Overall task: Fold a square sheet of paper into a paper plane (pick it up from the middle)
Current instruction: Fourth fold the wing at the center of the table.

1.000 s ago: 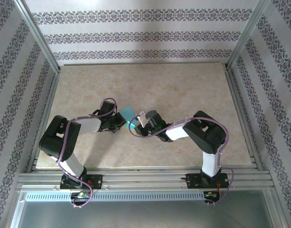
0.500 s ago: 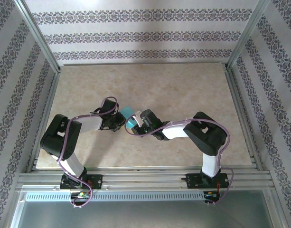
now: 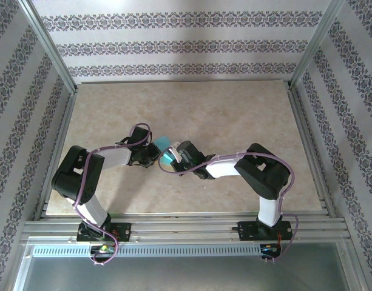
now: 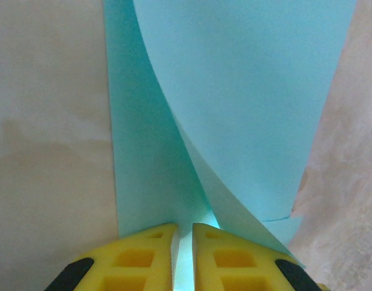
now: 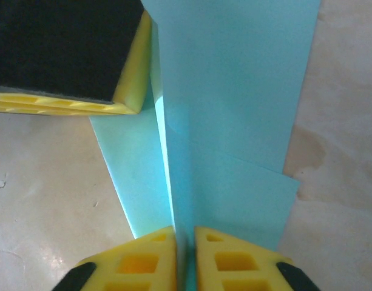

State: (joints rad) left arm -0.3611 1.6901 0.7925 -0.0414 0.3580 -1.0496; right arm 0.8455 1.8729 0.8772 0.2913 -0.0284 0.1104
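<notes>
Both left pincer (image 4: 184, 230) and right pincer (image 5: 184, 231) are gripping a folded turquoise-blue paper sheet (image 4: 246, 91); the left one is hiding a corner.

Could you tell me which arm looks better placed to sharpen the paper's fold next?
Probably the right: the right gripper is shut on the fold of the paper, which runs straight ahead of it. The left gripper pinches beside a curling flap, better suited to anchoring.

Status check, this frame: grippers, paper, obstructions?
Left gripper shut on paper sheet. Right gripper shut on same sheet, partly folded. No obstruction seen.
</notes>
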